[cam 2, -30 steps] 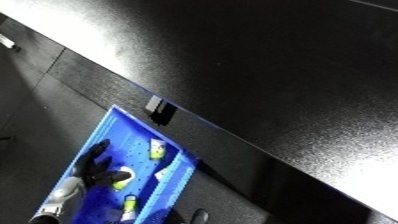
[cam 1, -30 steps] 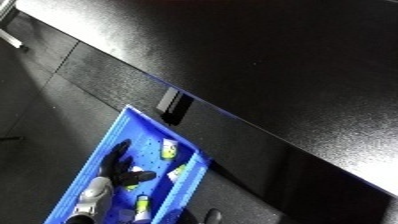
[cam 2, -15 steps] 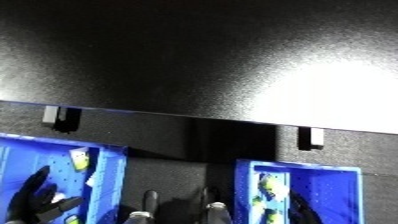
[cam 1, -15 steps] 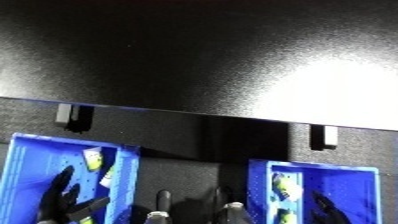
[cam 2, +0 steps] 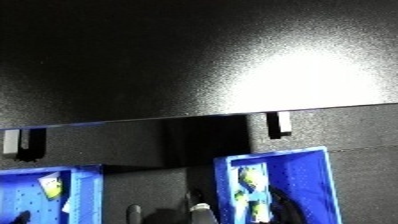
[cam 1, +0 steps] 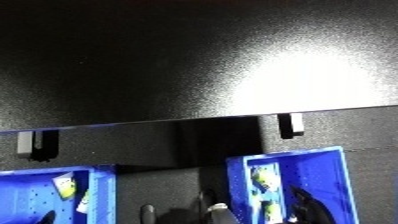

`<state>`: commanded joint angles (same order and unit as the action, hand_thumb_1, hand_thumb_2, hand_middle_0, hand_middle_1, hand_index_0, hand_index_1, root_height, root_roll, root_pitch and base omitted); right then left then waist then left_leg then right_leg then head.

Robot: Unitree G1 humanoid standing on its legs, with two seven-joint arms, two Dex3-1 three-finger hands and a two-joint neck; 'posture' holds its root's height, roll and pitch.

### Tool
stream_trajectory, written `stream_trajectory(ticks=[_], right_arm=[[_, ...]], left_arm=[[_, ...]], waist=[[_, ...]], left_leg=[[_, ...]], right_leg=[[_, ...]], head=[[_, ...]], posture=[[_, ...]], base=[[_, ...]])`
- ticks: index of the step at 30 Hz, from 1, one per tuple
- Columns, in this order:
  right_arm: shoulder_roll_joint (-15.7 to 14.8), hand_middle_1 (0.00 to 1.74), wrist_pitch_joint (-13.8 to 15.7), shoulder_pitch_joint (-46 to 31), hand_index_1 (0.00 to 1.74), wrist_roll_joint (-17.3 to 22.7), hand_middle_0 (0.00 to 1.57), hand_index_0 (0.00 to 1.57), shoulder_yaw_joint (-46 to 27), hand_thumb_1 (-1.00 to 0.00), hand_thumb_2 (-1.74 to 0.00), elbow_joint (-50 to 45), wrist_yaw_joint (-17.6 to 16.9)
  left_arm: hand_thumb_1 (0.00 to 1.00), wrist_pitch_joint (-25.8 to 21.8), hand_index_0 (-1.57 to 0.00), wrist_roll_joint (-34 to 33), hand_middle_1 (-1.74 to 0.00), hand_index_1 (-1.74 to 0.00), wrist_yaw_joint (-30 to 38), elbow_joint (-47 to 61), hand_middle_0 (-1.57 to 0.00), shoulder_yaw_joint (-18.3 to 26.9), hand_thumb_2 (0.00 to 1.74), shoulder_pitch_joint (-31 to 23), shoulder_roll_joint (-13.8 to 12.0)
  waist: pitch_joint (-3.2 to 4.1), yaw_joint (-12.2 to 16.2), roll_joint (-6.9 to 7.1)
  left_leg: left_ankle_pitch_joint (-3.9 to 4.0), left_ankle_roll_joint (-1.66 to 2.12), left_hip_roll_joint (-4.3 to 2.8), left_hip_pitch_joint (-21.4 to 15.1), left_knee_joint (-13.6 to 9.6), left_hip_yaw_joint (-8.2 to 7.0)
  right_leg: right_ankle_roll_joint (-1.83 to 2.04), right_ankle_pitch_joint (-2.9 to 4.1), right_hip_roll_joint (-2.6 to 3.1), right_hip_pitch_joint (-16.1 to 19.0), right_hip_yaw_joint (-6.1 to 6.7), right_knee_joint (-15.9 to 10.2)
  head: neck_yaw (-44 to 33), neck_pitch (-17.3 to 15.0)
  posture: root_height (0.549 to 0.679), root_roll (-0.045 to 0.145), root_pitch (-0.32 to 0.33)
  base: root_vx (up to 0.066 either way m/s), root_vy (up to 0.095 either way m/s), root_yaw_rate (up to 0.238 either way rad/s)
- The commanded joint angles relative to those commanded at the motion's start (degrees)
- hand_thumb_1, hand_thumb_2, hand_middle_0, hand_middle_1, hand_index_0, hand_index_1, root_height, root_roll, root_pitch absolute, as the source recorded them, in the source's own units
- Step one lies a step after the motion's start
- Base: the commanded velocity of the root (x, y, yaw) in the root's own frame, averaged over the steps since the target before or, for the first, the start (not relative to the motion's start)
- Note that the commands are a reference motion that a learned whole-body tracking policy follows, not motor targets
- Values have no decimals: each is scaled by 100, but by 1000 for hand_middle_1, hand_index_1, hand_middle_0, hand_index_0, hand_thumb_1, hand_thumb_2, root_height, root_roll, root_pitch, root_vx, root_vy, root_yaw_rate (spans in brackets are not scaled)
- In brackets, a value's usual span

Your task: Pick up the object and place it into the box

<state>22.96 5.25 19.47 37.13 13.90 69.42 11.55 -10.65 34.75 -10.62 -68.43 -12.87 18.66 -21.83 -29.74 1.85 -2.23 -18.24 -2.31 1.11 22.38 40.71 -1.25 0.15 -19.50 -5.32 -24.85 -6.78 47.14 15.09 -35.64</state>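
Observation:
Two blue bins stand on the floor below the table's front edge: the left bin (cam 1: pixel 99 192) and the right bin (cam 1: pixel 333 175). Each holds small yellow and white objects: some (cam 1: pixel 66 185) in the left bin, others (cam 1: pixel 263 178) in the right. My right hand (cam 1: pixel 306 204) shows as a dark shape inside the right bin, beside its objects. Only a dark tip of my left hand (cam 1: pixel 44 218) shows, at the lower edge inside the left bin. Neither hand's grip can be made out.
A black table top (cam 1: pixel 178 60) with a bright glare fills the upper half. Its front edge carries two brackets (cam 1: pixel 289 125) (cam 1: pixel 35 145). Dark floor lies between the bins, with parts of the robot's lower body (cam 1: pixel 213 212) at the bottom middle.
The camera has swung from a tilted look at the left bin to a view of both bins. The left hand has dropped almost out of view; the right hand now shows in the right bin.

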Motion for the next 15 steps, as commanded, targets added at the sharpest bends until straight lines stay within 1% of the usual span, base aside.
stream_trajectory(ticks=[1,2,3,4,6,9,10,12,13,15], right_arm=[[-3,0,-6,-7,0,-7,0,0,-18,0,0,4,-2],[-15,0,-25,-27,0,-24,0,0,-43,0,0,17,-14],[-15,0,-25,-27,0,-24,0,0,-43,0,0,17,-14],[-28,0,-36,-45,0,-35,0,0,-54,0,0,25,-20],[-66,0,-45,-99,0,-51,0,0,-72,0,0,38,-34],[-119,0,-55,-194,0,-59,0,0,-108,0,0,60,-38],[-131,0,-59,-227,0,-67,0,0,-122,0,0,72,-31],[-161,0,-58,-313,0,-98,0,0,-153,0,0,101,-7],[-178,0,-55,-358,0,-120,0,0,-166,0,0,116,7],[-216,0,-45,-456,0,-167,0,0,-193,0,0,154,40]], left_arm=[[0,22,0,21,0,0,-18,-2,0,-7,0,-13,16],[0,64,0,34,0,0,-45,-27,0,-16,0,-38,49],[0,64,0,34,0,0,-45,-27,0,-16,0,-38,49],[0,92,0,26,0,0,-65,-46,0,-16,0,-56,68],[0,135,0,0,0,0,-120,-84,0,-11,0,-108,107],[0,219,0,-86,0,0,-185,-139,0,5,0,-210,169],[0,244,0,-126,0,0,-199,-162,0,7,0,-246,188],[0,305,0,-209,0,0,-248,-216,0,7,0,-327,222],[0,340,0,-238,0,0,-291,-241,0,9,0,-369,235],[0,427,0,-305,0,0,-394,-293,0,25,0,-465,259]], waist=[[7,4,-5],[32,11,-12],[32,11,-12],[56,13,-13],[116,11,-13],[228,4,-6],[267,2,-2],[355,-3,12],[404,-6,20],[524,-16,35]], left_leg=[[10,7,-1,-37,-38,-3],[24,19,-1,-98,-94,-2],[24,19,-1,-98,-94,-2],[33,26,0,-133,-124,2],[59,42,-3,-221,-214,11],[121,77,-27,-401,-423,13],[150,92,-37,-464,-504,17],[236,133,-60,-619,-717,36],[292,159,-71,-709,-849,48],[430,223,-101,-934,-1184,68]], right_leg=[[2,4,2,32,4,-32],[1,7,6,87,11,-80],[1,7,6,87,11,-80],[0,7,9,120,15,-107],[-1,8,21,200,25,-177],[11,20,41,362,37,-340],[18,32,45,423,37,-411],[44,78,55,574,37,-605],[62,110,61,660,36,-726],[106,188,72,878,28,-1045]], head=[[-48,-21],[-124,-35],[-124,-35],[-185,-20],[-260,-20],[-435,-137],[-507,-185],[-628,-240],[-679,-275],[-797,-365]], posture=[[632,34,-11],[633,35,-13],[633,35,-13],[634,36,-15],[635,36,-18],[639,36,-22],[641,35,-24],[645,34,-28],[647,34,-30],[652,32,-32]], base=[[22,-3,-14],[23,-2,-6],[23,-2,-6],[36,-3,-3],[42,-6,7],[50,-19,22],[56,-32,28],[74,-44,39],[85,-47,49],[104,-52,57]])
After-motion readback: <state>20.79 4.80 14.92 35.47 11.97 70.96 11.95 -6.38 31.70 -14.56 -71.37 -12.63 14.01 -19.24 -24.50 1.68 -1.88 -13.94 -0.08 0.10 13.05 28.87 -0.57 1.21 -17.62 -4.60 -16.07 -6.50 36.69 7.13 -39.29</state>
